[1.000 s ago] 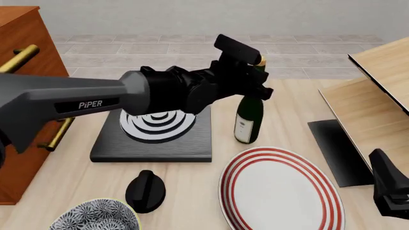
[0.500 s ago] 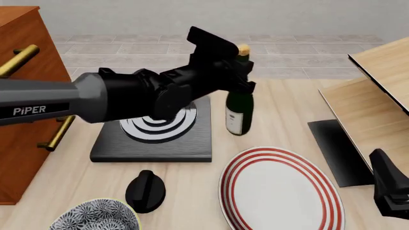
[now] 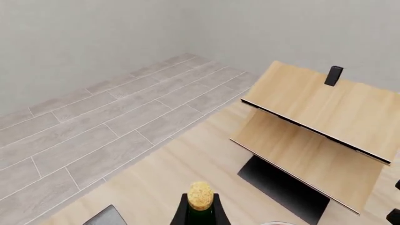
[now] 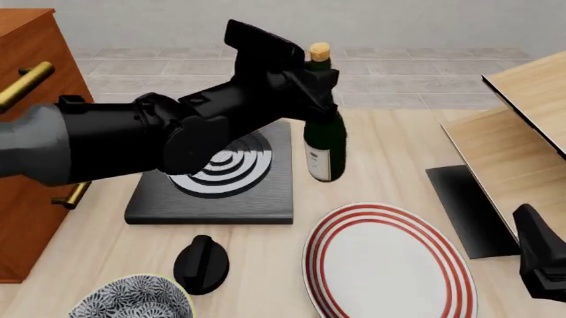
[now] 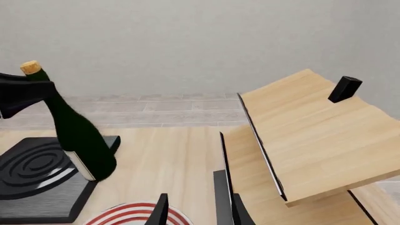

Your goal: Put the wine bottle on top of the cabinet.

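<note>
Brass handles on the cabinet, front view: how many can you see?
2. One sticks out near the top of the cabinet at the frame's left edge. The other shows lower down, mostly hidden behind the left arm. More may be hidden or out of frame.

Left: reddish-brown wooden cabinet with brass handles (image 4: 31, 53) walls that side. Right: pale tilted wood shelf with black edging (image 4: 521, 142) blocks. Black square pad with white rings (image 4: 217, 179), red-striped white plate (image 4: 388, 262), black knob (image 4: 201, 264) sit low; open tabletop (image 4: 398, 146) between pad and shelf.
</note>
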Robot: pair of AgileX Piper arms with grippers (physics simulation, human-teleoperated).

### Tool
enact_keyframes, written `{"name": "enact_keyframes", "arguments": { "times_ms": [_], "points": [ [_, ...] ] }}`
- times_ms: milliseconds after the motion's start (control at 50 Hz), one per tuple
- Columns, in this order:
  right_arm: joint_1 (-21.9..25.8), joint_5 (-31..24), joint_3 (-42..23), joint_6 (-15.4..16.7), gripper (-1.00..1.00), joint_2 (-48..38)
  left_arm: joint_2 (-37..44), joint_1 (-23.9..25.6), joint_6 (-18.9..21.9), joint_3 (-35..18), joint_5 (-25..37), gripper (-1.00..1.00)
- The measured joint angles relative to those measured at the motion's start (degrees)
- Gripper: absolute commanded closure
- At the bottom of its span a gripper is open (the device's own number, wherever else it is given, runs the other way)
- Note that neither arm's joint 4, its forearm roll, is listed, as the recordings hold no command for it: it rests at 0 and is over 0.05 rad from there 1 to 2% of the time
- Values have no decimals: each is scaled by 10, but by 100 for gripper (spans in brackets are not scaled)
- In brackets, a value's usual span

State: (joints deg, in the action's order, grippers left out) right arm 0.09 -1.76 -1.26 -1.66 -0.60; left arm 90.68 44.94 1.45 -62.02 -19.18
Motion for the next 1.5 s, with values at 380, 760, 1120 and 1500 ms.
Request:
{"name": "enact_keyframes", "arguments": {
  "times_ms": [380, 760, 1120, 1500],
  "points": [
    [0, 2, 1, 0, -100, -1, -82, -11, -25, 43, 11, 100],
    [0, 3, -4, 1, -100, -6, -167, -31, -37, 91, 23, 100],
    [0, -2, -3, 2, -100, 0, -221, -44, -40, 100, 62, 100],
    [1, 4, 8, 1, -100, 5, -270, -88, -48, 108, 102, 100]
  ]
}}
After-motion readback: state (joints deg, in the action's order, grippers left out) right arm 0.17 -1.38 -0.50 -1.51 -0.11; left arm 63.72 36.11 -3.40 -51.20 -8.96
